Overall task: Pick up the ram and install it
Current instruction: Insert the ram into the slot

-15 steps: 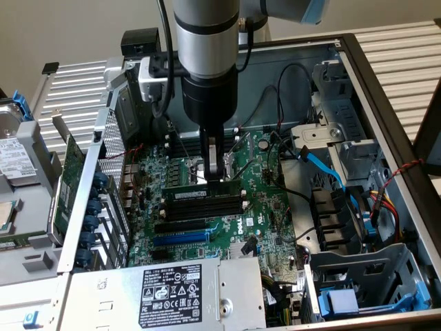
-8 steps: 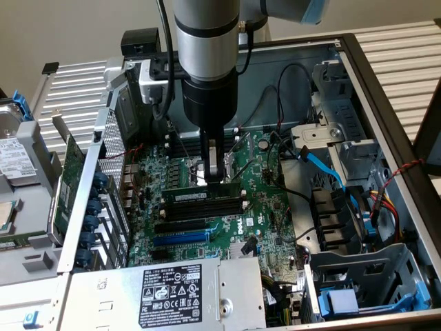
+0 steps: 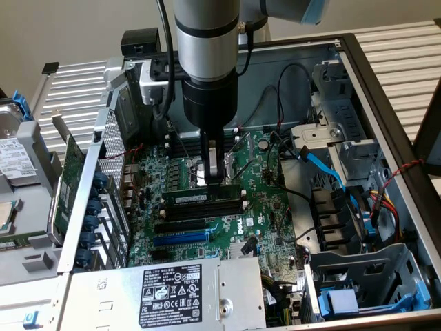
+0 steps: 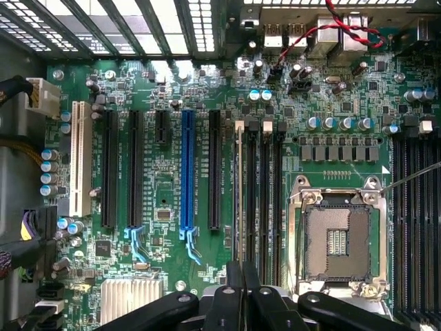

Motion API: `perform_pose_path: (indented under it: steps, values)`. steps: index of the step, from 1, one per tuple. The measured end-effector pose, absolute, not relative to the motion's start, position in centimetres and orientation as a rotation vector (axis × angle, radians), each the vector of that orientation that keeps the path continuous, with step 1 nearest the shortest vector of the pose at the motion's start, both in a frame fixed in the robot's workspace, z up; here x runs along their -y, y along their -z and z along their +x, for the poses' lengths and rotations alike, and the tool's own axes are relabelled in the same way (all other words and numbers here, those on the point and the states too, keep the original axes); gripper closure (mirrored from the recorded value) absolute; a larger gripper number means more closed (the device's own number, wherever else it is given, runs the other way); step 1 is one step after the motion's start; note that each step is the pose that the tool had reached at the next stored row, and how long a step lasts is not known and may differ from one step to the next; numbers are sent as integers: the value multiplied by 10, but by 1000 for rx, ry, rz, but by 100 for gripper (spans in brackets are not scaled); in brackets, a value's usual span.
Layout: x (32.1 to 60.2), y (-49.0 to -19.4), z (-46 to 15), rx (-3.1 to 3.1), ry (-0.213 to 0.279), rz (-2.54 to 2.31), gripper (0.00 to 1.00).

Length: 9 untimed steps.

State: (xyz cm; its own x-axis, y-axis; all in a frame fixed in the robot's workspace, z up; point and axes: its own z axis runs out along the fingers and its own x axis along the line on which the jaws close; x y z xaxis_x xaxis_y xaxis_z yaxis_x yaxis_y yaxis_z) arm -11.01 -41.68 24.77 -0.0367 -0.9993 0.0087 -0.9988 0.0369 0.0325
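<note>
Since the fingers (image 4: 235, 284) are drawn together with their tips down at the top edge of the ram (image 3: 200, 198), this reads as the seating step; whether they pinch the edge or only bear on it, cannot tell. The stick stands upright along the bank of black memory slots (image 4: 265, 200), between the open CPU socket (image 4: 337, 234) and the PCIe slots (image 4: 186, 172). Which slot of the row, and whether it is fully home, is not clear. Contact sits a little to the exterior view's right of the stick's middle. Judgement: press straight down with no lean and watch that the far end does not ride high. The white end clips (image 4: 239, 125) closing would be the sign of a good seat. The motherboard (image 3: 265, 210) lies flat in the floor of the opened computer case (image 3: 386, 89), a rigid base but one that may flex under load. The socket's bare contacts lie just beside the work, so no sideways slip. A blue cable (image 3: 324, 165) and black leads lie well off to the exterior view's right, and there is open headroom above. The case rests on a slatted table (image 3: 76, 83).
</note>
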Motion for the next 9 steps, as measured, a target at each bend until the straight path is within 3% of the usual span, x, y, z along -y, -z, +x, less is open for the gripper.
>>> perform_pose_path:
  steps: [9]
  values:
    - [416,-247,-109,2241,27,2160,88]
